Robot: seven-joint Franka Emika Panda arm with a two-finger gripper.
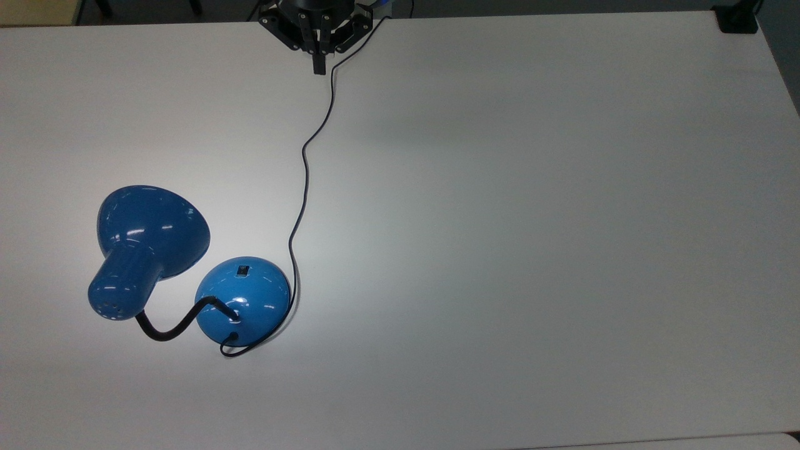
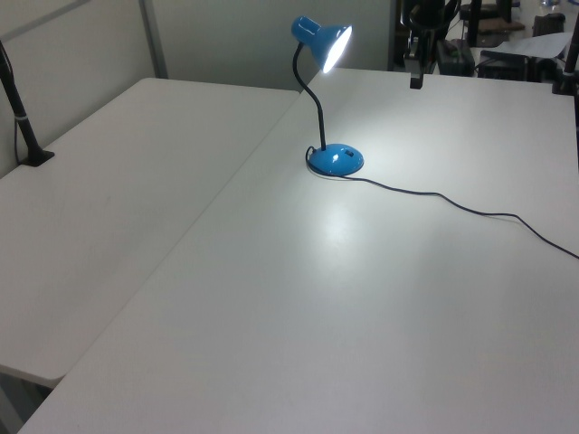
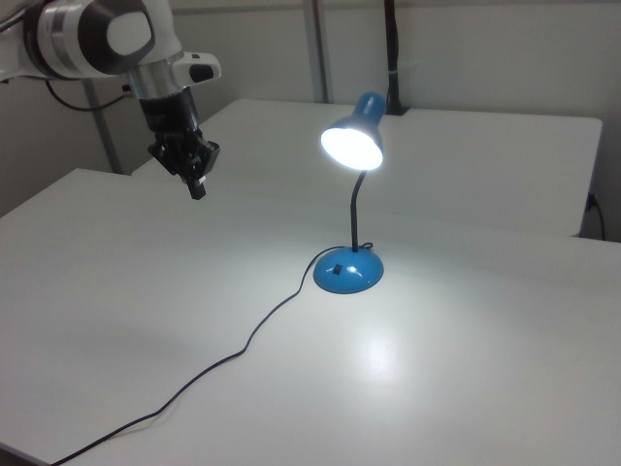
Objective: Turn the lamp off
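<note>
The lamp (image 3: 355, 199) stands upright and lit, its shade (image 1: 152, 226) facing down toward the table, and the gripper's fingers are closed on nothing.

We saw that the lamp (image 1: 150, 244) had a glossy blue finish, like enamelled metal or hard plastic, with bright highlights across its shade (image 3: 351, 143) and its domed base (image 1: 244, 300). Its bendy neck (image 1: 178, 325) looked matt black and finely ribbed. The switch (image 1: 242, 270) seemed to be black plastic, and the cord (image 1: 304, 181) a thin, smooth black sheath. The desk (image 1: 531, 250) was a smooth, matt white laminate that took a soft sheen under the light. The gripper (image 3: 197, 188) looked like matt black metal or plastic, and the arm (image 3: 107, 37) above it like glossy white plastic.
</note>
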